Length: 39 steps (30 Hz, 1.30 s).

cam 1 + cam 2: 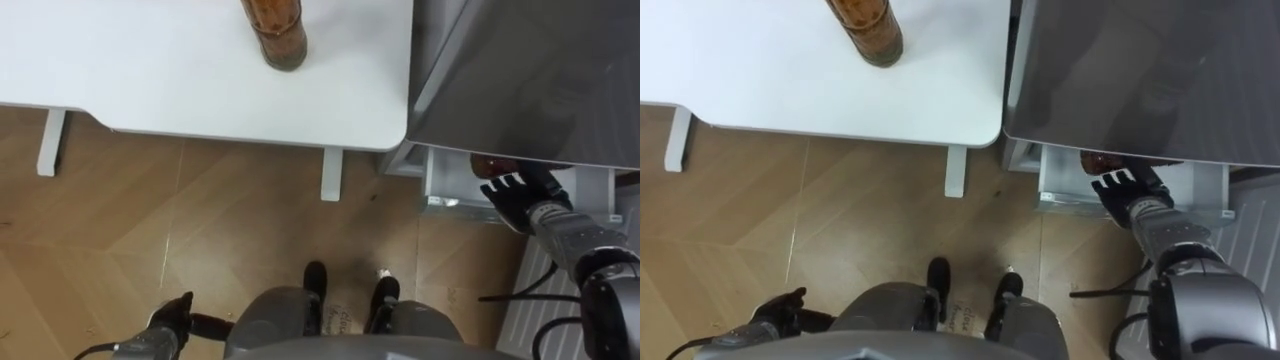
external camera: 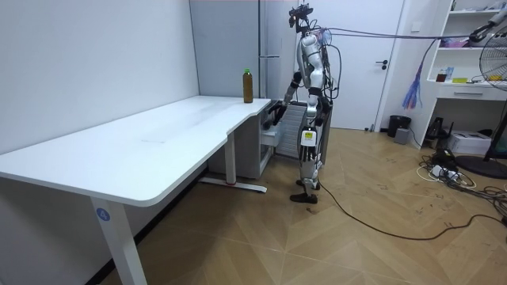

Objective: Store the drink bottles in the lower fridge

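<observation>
- Left eye view: a tall brown drink bottle stands on the white counter, nearer the robot-side edge and ahead of the robot, slightly to its left.
- The right hand is off to the right, at the white-walled lower compartment under the grey fridge. Its fingers are spread and fairly straight.
- A small brown shape, probably another drink, sits just past the right hand's fingertips and is half hidden by the fridge's top edge. Whether the fingers touch it cannot be told.
- The left hand hangs low at the robot's left side, well apart from the counter, with its fingers relaxed and holding nothing.
- Right eye view: the layout is the same. The counter bottle lies forward and to the left of the right hand, with the counter's rounded corner between them.
- Room view: the robot stands at the counter's end beside the fridge, with one arm lowered toward the open lower compartment.
- The bottle, topped with a green cap, stands upright with its long axis vertical, close to the fridge-side end of the counter.
- Judgement: the right hand is the nearer one. Taking the bottle means moving up and leftward and gripping around its side.
</observation>
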Tool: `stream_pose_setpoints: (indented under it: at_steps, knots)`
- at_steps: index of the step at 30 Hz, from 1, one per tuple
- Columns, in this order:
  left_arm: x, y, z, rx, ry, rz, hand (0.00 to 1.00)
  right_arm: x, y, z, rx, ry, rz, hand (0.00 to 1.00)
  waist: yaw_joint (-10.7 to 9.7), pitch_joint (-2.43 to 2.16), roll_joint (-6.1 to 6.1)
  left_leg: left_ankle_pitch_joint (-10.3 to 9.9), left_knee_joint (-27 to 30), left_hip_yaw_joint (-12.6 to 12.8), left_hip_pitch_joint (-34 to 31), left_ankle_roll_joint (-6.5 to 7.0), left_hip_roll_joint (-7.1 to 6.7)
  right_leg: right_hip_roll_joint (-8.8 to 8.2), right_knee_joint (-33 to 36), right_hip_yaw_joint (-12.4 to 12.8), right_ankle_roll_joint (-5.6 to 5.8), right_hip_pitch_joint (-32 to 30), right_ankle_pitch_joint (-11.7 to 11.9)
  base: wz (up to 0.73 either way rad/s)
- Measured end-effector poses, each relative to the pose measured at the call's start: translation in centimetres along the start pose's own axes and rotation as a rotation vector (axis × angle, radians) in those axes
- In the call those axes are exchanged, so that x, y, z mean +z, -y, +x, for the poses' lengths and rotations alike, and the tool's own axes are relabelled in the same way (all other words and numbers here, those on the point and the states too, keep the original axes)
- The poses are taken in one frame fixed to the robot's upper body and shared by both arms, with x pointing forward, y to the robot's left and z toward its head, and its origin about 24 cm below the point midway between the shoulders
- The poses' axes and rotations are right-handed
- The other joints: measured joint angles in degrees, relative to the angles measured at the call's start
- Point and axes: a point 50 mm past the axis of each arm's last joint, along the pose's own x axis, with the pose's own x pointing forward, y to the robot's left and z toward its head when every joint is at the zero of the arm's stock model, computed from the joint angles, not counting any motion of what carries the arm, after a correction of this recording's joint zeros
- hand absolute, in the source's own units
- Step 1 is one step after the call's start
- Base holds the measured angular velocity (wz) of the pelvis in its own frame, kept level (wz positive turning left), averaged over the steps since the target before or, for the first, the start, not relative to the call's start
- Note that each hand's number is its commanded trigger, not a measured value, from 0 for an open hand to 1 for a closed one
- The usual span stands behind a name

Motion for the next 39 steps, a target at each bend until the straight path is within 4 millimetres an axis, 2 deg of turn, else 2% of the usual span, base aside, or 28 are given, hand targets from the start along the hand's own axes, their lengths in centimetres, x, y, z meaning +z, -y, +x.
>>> stream_pose_setpoints:
  at_steps: [21, 33, 39]
  knots:
    - [0.26, 0.28, 0.03, -0.019, 0.008, 0.012, 0.0, 0.2, -0.01, -0.02, 0.001, 0.005, -0.001, 0.0, 0.07, -0.11, 0.44, 0.0, 0.03, -0.51, 0.04, 0.01, -0.01, 0.07, 0.21, -0.04, -0.01, 0.03, 0.01, 0.0]
    - [0.21, 0.26, 0.04, -0.02, 0.008, 0.011, 0.0, 0.15, 0.09, -0.03, -0.004, 0.003, -0.014, 0.0, 0.01, -0.1, 0.44, -0.01, -0.15, 0.0, 1.59, 0.02, -0.03, 0.02, 0.31, 0.15, 0.0, 1.38, 0.0, 0.0]
    - [0.08, 0.19, 0.04, -0.016, 0.012, 0.005, 0.0, -0.14, 0.9, -0.13, -0.016, -0.004, -0.019, 0.0, 0.04, -0.07, 0.36, -0.03, -0.45, 0.0, 3.66, 0.03, -0.09, -0.02, -0.21, -0.08, 0.15, 3.64, -0.1, 0.01]
